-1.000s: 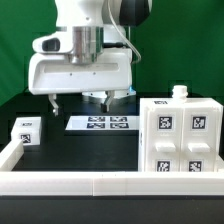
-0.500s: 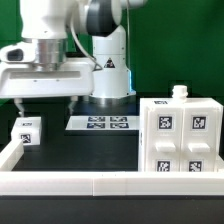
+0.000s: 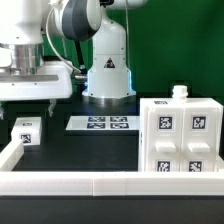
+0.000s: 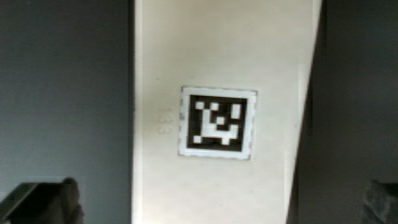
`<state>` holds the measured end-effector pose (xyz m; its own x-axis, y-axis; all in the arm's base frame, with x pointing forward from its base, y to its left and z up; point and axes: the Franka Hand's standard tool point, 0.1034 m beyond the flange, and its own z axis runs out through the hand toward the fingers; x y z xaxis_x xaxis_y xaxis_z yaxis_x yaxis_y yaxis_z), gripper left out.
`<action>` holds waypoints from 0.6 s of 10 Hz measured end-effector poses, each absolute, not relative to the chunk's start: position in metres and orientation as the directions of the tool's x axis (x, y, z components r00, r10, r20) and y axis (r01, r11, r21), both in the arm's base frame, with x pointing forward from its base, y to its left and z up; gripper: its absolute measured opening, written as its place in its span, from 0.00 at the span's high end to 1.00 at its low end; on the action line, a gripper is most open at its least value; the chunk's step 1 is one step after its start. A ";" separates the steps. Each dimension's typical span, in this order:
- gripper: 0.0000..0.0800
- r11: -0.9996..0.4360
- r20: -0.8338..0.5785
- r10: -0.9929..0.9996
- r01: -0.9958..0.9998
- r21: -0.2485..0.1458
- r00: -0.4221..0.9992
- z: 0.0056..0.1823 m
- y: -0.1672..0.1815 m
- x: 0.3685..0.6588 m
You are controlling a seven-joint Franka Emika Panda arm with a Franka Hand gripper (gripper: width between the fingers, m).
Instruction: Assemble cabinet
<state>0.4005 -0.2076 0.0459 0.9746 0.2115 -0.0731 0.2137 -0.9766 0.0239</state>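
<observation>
Here, end effector (image 3: 26,101) above tagged block (image 3: 25,132).

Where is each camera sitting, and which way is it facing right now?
Exterior view: off the arm, low, looking over the near rail at the small block, marker board and cabinet; shows the arm and open end effector.
Wrist view: on the wrist, looking down past its dark fingertips at a long white tagged part.
Shared: the end effector; the tagged part may be the small block, unconfirmed.

A long white bar (image 4: 222,60) carries one black-and-white square tag (image 4: 217,122). Dark tabletop (image 4: 63,90) flanks it, and two dark fingertips (image 4: 39,205) stand wide apart.
</observation>
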 end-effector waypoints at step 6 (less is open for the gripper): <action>0.00 -0.973 -0.058 0.222 0.225 0.052 0.973 0.034 -0.209 0.401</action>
